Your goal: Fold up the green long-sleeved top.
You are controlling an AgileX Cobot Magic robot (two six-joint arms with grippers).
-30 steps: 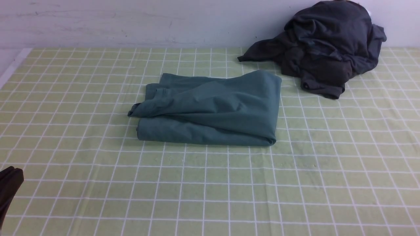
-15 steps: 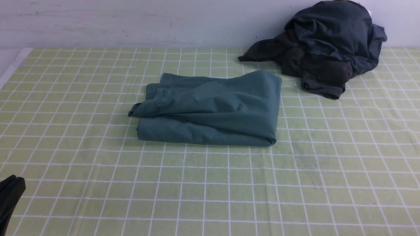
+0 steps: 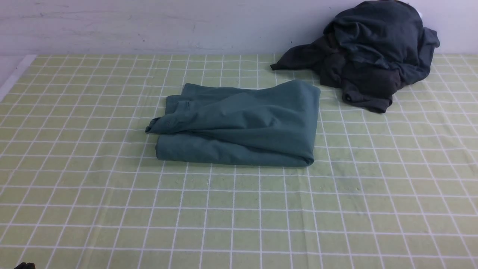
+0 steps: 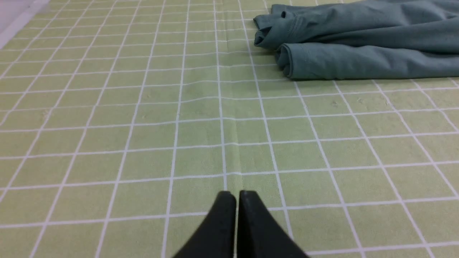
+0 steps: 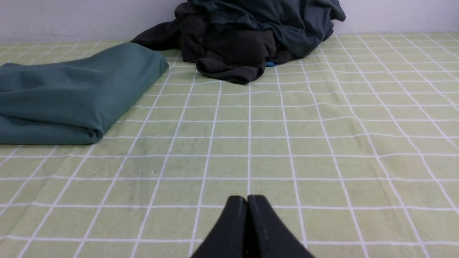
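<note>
The green long-sleeved top [image 3: 239, 125] lies folded into a thick rectangle at the middle of the table, a ribbed cuff poking out at its left end. It also shows in the left wrist view [image 4: 358, 46] and in the right wrist view [image 5: 71, 93]. My left gripper [image 4: 236, 195] is shut and empty, low over the cloth well short of the top; only a dark tip of it shows at the front view's bottom left corner [image 3: 24, 266]. My right gripper [image 5: 247, 199] is shut and empty, apart from the top, and is out of the front view.
A heap of dark charcoal and slate garments [image 3: 369, 52] lies at the back right against the wall, also in the right wrist view [image 5: 251, 36]. The table is covered by a light green checked cloth [image 3: 239, 216]. Its left edge [image 3: 15, 74] shows at the far left.
My left gripper has come down and has nearly left the front view. The green top and the dark heap have not moved.
</note>
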